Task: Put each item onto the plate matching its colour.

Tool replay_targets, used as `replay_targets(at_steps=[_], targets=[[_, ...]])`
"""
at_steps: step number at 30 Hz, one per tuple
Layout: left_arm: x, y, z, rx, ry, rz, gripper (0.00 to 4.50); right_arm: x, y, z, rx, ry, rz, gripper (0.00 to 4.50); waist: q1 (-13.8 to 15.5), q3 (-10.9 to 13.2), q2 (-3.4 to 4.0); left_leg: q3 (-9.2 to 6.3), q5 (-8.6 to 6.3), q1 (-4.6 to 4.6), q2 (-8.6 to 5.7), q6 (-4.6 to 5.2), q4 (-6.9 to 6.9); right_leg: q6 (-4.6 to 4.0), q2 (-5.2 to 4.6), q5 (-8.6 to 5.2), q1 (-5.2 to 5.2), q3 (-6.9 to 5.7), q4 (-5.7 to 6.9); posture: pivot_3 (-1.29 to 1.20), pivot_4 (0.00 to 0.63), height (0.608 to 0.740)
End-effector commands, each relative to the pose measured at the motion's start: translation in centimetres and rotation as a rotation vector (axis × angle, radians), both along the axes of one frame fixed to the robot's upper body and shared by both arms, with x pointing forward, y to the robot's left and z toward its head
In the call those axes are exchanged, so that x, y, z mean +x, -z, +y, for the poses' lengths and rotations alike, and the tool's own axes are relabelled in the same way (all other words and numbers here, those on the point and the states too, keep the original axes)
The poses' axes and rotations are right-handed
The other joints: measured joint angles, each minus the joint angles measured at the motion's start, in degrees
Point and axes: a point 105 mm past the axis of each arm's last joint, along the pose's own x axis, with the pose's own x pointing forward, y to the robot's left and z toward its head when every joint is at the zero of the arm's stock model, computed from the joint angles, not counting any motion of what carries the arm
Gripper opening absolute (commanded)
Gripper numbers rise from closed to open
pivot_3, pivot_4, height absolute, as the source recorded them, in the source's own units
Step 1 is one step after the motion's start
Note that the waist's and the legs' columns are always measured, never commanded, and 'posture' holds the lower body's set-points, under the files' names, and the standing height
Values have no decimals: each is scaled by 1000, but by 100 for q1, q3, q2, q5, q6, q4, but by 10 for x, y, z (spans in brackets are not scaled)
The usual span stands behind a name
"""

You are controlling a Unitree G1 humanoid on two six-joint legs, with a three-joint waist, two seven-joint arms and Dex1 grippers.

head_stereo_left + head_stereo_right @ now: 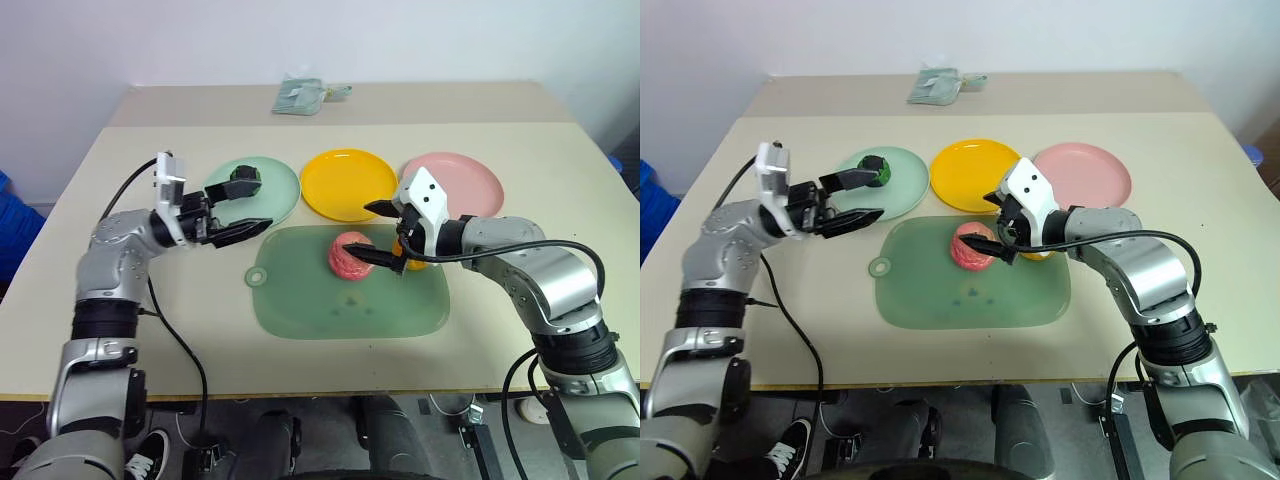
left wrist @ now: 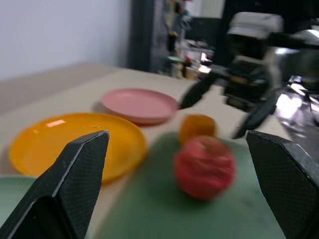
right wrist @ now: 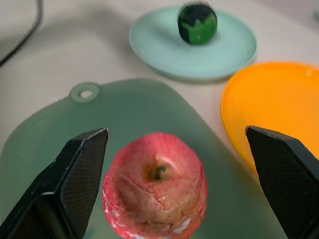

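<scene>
Now both jaws gape wide and empty, right gripper (image 1: pixel 378 234) above pink apple (image 3: pixel 155 186).

Left arm: elbow bent, forearm reaching in from the left, wrist turned inward.
Left gripper (image 1: pixel 236 211): points level toward the right, fingers (image 1: pixel 240 231) spread wide, nothing between them.
Right arm: elbow bent out to the right, forearm angled in toward the middle.
Right gripper (image 1: pixel 376 232): tilts slightly downward, fingers (image 1: pixel 368 255) spread wide, holding nothing.
</scene>
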Motion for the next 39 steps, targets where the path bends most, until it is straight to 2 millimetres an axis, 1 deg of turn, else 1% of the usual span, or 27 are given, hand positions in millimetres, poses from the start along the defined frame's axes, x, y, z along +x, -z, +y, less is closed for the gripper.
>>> replay_targets(at_steps=[1, 4, 6, 10, 13, 16, 17, 18, 21, 23, 24, 26, 28, 30, 32, 34, 36, 38, 39], targets=[[-16, -9, 2, 17, 50, -21, 4490, 1, 1, 5, -17, -10, 43, 4500, 1, 0, 0, 0, 0, 0, -1, 0, 0, 0, -1, 0, 0, 0, 0, 0, 150, 740], [-26, -6, 4, 34, 72, 25, 4490, 3, 11, 5, -42, -8, 95, 4500, 27, 0, 0, 0, 0, -1, -1, 0, 1, 0, -2, 0, 1, -1, 0, 0, 150, 740], [-32, -4, 3, 56, 77, 27, 4490, 0, 14, 7, -52, -39, 118, 4500, 21, 0, 1, 0, 0, -1, -1, 0, 0, 0, -1, 0, 1, -1, -1, 0, 150, 740], [-35, -5, 0, 54, 65, 23, 4490, 6, 26, 3, -104, -16, 128, 4500, 14, 0, 0, 1, 0, 0, -1, 0, 0, 0, -2, 0, 1, -1, -2, 0, 150, 740], [-35, -6, -1, 48, 52, 14, 4490, 3, 30, 4, -96, -36, 162, 4500, 14, 0, 1, 1, 0, 1, -1, 0, 0, 0, 0, 0, 0, -1, -2, 0, 150, 740], [-35, -6, -1, 44, 40, 8, 4500, 5, 26, 4, -64, -29, 170, 3708, 13, 0, 1, 1, 0, 1, 0, 0, 0, 0, -1, 0, 0, -1, -1, 0, 150, 740], [-34, -7, -1, 44, 35, 3, 4500, 6, 24, 4, -69, -24, 151, 3366, 13, 0, 1, 1, 0, 1, 0, -1, 0, 0, -1, 0, 0, -1, -1, 0, 150, 740], [-34, -7, -1, 42, 33, 1, 4500, 10, 20, 3, -66, -8, 126, 3178, 13, 0, 1, 1, 0, 1, 0, 0, -1, 0, -1, 0, 0, -1, -1, 0, 150, 740], [-30, -10, -2, 21, 22, -18, 4500, 25, -5, -2, 25, 56, 51, 3178, 11, 0, 1, 1, 0, 1, -1, -1, 0, 0, -1, 0, 0, -1, -2, 0, 150, 740], [-26, -12, -3, -7, 14, -15, 4500, 45, -28, -14, 118, 170, -19, 3178, 10, 1, 1, 1, 1, 0, -1, -1, 0, 0, -1, 0, 0, -1, -2, 0, 150, 740], [-22, -12, -3, -5, -12, -27, 4500, 58, -37, -25, 138, 250, -66, 3178, 9, 0, 1, 1, 2, -1, -1, -3, 0, -1, -1, 0, -2, -1, -2, 0, 150, 740], [-15, -12, -4, 0, -47, -55, 4500, 72, -45, -40, 147, 344, -125, 3178, 30, 1, 2, 2, 3, -3, -3, -6, -1, -1, -3, 1, -5, 0, -1, 0, 150, 740], [-7, -14, -7, -7, -76, -87, 4500, 91, -52, -70, 141, 519, -196, 3178, 29, 1, 2, 0, 3, -2, -2, -6, -9, -2, -2, 1, -5, -2, -2, 0, 150, 740], [-4, -15, -9, -14, -78, -103, 4500, 103, -53, -97, 129, 664, -226, 3178, 22, 0, 1, 2, 3, -5, -5, -6, -11, -2, -4, 0, -5, -2, -5, 0, 150, 740], [-3, -15, -11, -23, -75, -109, 4500, 110, -47, -118, 90, 772, -241, 3178, 6, 1, 1, 5, 2, -7, -7, -4, -12, -2, -6, 1, -7, 1, -7, 0, 150, 740], [-5, -13, -11, -25, -59, -96, 4500, 116, -40, -144, 38, 902, -256, 3178, -16, 1, 2, 10, 2, -10, -7, -3, -16, -3, -6, 0, -14, 6, -7, 0, 150, 740], [-5, -12, -9, -17, -57, -97, 4500, 117, -32, -156, 12, 943, -245, 3178, -22, 2, 3, 13, 2, -16, -7, -3, -18, -3, -5, 0, -23, 9, -5, 0, 150, 740], [-6, -12, -8, -18, -58, -93, 4500, 118, -28, -156, 50, 932, -216, 4181, -54, 2, 4, 15, 2, -16, -5, -4, -17, -3, -4, 0, -24, 11, -3, 0, 150, 740], [-6, -12, -7, -18, -57, -94, 4500, 118, -30, -156, 57, 927, -225, 4478, -84, 2, 4, 16, 2, -15, -4, -4, -17, -3, -2, 0, -23, 11, -2, 0, 150, 740]])
